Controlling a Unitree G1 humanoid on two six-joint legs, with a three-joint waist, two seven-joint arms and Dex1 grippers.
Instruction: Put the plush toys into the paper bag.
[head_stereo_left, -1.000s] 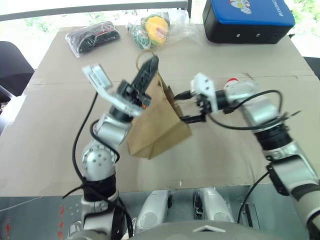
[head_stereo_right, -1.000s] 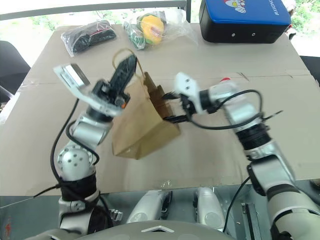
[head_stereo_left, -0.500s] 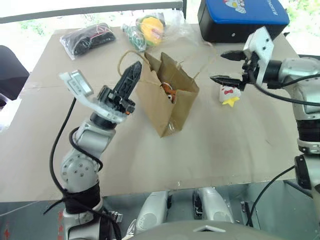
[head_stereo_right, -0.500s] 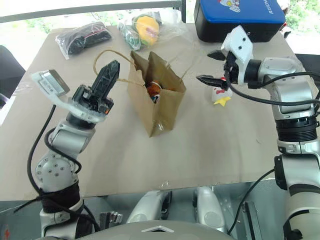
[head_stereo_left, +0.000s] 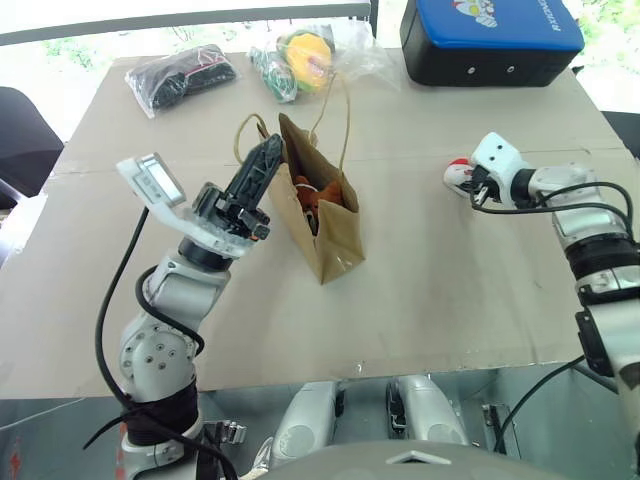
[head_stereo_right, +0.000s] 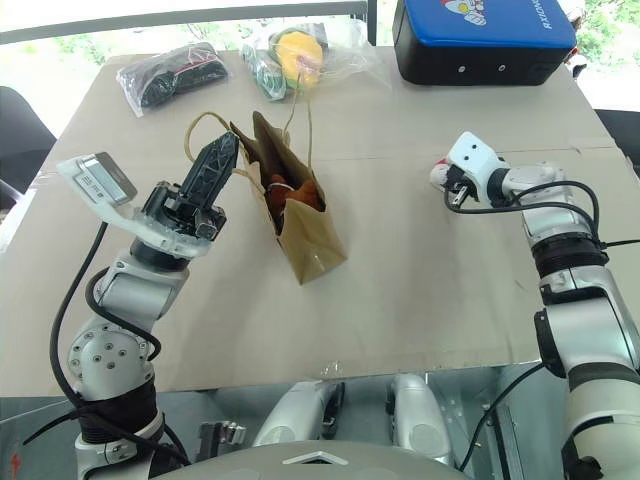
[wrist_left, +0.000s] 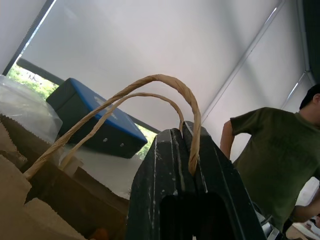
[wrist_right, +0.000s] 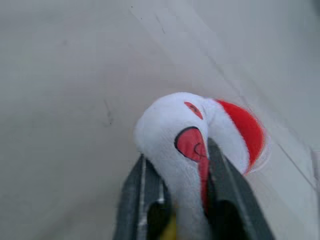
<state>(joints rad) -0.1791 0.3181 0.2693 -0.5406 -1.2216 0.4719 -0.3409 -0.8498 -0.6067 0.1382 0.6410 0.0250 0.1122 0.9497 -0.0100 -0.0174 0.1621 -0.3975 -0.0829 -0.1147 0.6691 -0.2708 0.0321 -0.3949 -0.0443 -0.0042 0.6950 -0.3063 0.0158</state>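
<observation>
Cardboard-covered table (head_stereo_left: 420, 300) carries everything in sight; at its far right corner sits a blue-topped black case (head_stereo_left: 492, 40); near the far edge lie a clear bag of yellow-green things (head_stereo_left: 305, 55) and, to its left, a black bundle in clear plastic (head_stereo_left: 185, 75). Brown paper bag (head_stereo_left: 322, 225) stands left of the table's middle, mouth open upward, its base resting on the cardboard; one twisted loop handle (wrist_left: 150, 87) is pinched between the black fingers of the left gripper (head_stereo_left: 262, 165), which is clenched on that loop and holds the bag's near side up; the second handle rises free beside it, towards the yellow-green bag. Inside the bag's mouth the orange-brown plush toy (head_stereo_left: 318, 195) shows, tucked below the rim. Well to the right of the bag, near the table's right side, the white plush toy (wrist_right: 192, 140) with its red top lies on the cardboard; the right gripper (wrist_right: 185, 200) is squeezed onto it, one finger pressed into each flank of the soft white body, the red cap poking out beyond the fingertips; a scrap of yellow shows low between the fingers. From the head views the toy is mostly covered by the right wrist, a bit of white and red peeking out at its left. A person in a dark green shirt (wrist_left: 280, 165) stands in the background of the left wrist view.
</observation>
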